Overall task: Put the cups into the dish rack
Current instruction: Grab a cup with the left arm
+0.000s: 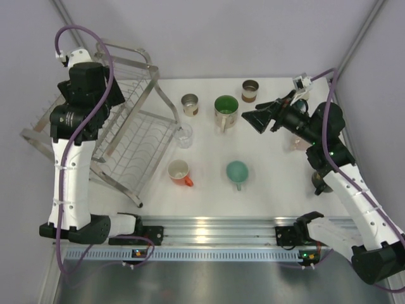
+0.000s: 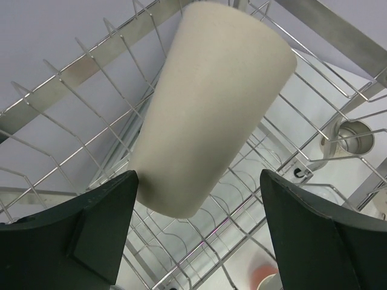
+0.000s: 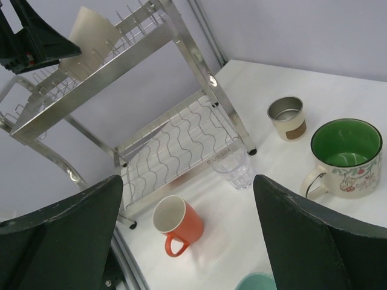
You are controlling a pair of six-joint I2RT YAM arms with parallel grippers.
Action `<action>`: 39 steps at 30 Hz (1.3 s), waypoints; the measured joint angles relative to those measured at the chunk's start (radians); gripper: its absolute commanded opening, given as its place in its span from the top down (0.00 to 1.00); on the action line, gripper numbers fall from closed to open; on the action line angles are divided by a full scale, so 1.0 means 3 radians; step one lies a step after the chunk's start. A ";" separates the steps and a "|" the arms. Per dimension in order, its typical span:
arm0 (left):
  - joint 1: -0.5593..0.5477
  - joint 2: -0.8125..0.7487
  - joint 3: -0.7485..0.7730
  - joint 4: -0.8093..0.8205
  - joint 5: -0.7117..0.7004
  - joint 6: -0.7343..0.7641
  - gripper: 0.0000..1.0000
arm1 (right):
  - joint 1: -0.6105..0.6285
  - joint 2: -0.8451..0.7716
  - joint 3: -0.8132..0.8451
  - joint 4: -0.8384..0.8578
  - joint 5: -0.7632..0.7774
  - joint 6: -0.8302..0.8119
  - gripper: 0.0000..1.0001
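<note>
My left fingers (image 2: 91,235): released, spread wide
Beige cup (image 2: 205,109): between them, lying on dish rack (image 2: 78,69)
My right fingers (image 3: 314,235): spread, empty
Orange mug (image 3: 178,220): ahead, between them

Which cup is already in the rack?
The beige cup, resting on the rack's top tier at the open left gripper; all the others are on the table.
</note>
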State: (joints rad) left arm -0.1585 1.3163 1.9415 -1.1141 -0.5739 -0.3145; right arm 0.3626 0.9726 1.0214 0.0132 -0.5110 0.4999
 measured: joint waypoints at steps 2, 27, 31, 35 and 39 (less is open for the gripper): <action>0.0000 -0.0070 -0.0089 -0.0010 0.0001 0.0009 0.12 | 0.0001 -0.0029 0.0000 -0.0010 -0.0005 -0.0004 0.11; 0.0004 -0.0254 -0.0470 0.0126 -0.0233 0.0076 0.11 | 0.0005 -0.0398 -0.0003 -0.0223 0.0065 -0.0125 0.11; 0.0006 -0.0295 -0.0571 0.0187 -0.0202 0.0103 0.11 | 0.0005 -0.0406 -0.0004 -0.0224 0.0071 -0.0155 0.11; 0.0031 -0.0291 -0.0638 0.0196 -0.0183 0.0116 0.12 | 0.0005 -0.0409 -0.0031 -0.0249 0.0094 -0.0195 0.11; 0.0045 -0.0290 -0.0643 0.0237 -0.0174 0.0181 0.12 | 0.0005 -0.0416 -0.0046 -0.0306 0.0149 -0.0243 0.11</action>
State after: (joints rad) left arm -0.1452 1.2293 1.7485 -1.0431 -0.6262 -0.2604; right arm 0.3641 0.8478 1.0077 -0.0788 -0.4664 0.4271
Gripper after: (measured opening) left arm 0.880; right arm 0.895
